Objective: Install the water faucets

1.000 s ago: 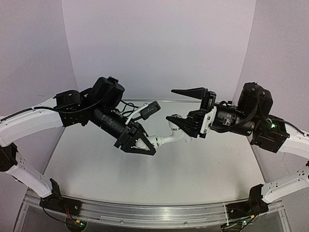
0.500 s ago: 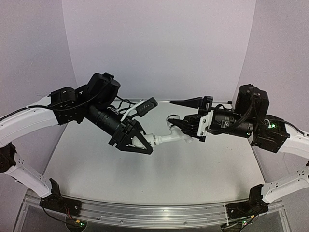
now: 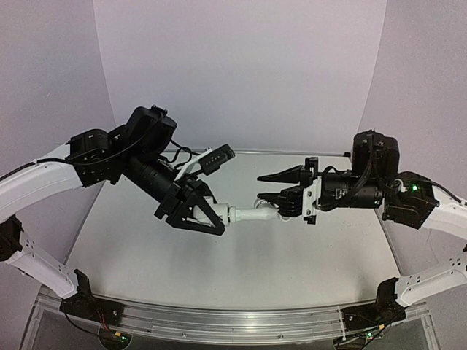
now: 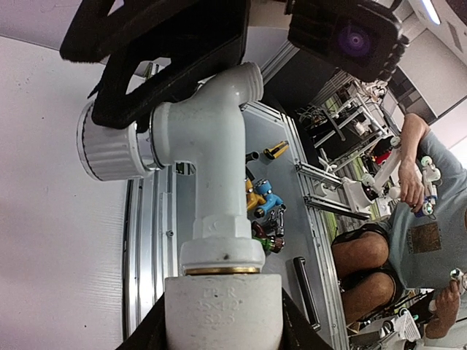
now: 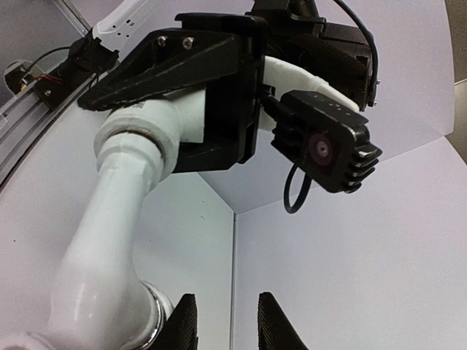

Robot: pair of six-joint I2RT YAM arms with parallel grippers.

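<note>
A white faucet (image 3: 254, 214) with a bent spout is held level above the table, between the two arms. Its brass-coloured threaded end (image 4: 222, 270) sits in a short white cylindrical fitting (image 4: 222, 310). My left gripper (image 3: 221, 216) is shut on that fitting (image 3: 232, 215). The ribbed knob (image 4: 109, 149) points sideways. My right gripper (image 3: 261, 187) is open at the faucet's far end. In the right wrist view its gap (image 5: 226, 321) is empty and the faucet (image 5: 109, 248) lies beside its left finger (image 5: 182, 324). In the left wrist view a black right finger (image 4: 168, 51) lies across the faucet (image 4: 211, 146).
The grey table (image 3: 241, 270) lies below, with lilac walls behind and at the sides. An aluminium rail (image 3: 219, 321) runs along the near edge. The left wrist view shows coloured fittings (image 4: 264, 208) and a seated person (image 4: 394, 240) beyond the table.
My left arm has drawn slightly outward. The faucet has come level between them. My right gripper has dropped and turned, and its fingers now stand closer together. My left gripper keeps its hold on the fitting.
</note>
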